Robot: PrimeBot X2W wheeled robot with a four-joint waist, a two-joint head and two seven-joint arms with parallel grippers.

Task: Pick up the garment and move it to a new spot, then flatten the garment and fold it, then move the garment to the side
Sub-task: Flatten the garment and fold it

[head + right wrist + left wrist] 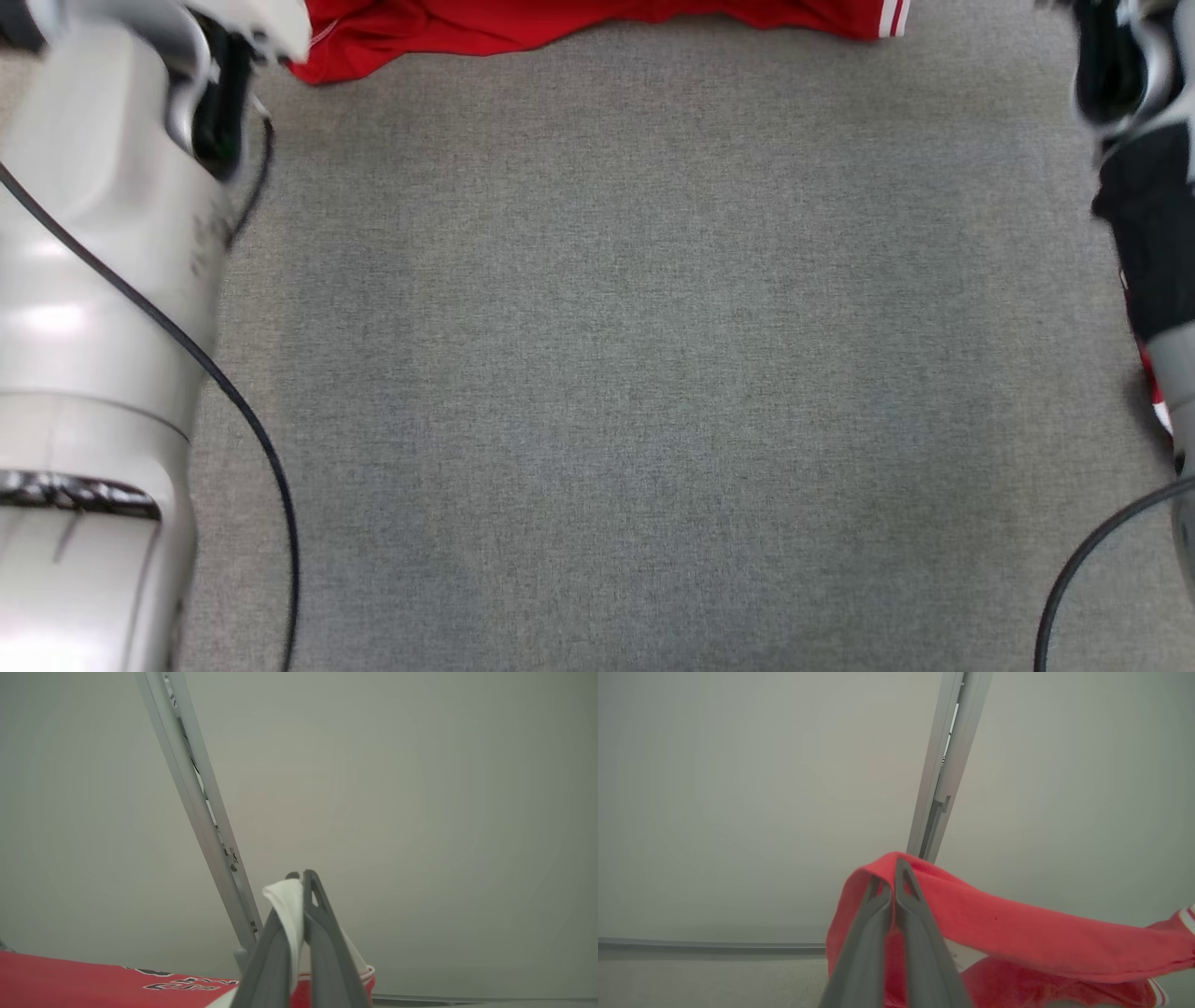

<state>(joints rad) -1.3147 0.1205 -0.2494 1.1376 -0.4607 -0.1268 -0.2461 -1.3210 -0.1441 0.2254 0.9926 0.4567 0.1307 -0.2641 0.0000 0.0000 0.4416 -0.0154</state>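
Observation:
The garment [523, 28] is red with white striped trim and black lettering; in the head view it stretches along the top edge above the grey carpet. My left gripper [893, 872] is shut on a red fold of the garment [1008, 933], which sags away to the right. My right gripper [299, 879] is shut on a white-trimmed edge of the garment [286, 905], and the red cloth with the lettering [93, 982] hangs low at the left. In the head view the pale left forearm [93, 280] and the right arm [1153, 215] frame the picture.
Grey carpet [653, 373] covers the floor before me. Black cables [243, 420] run beside each arm. Both wrist views face a pale wall with a grey metal rail [945, 760] running up it and a baseboard strip [710, 943] low down.

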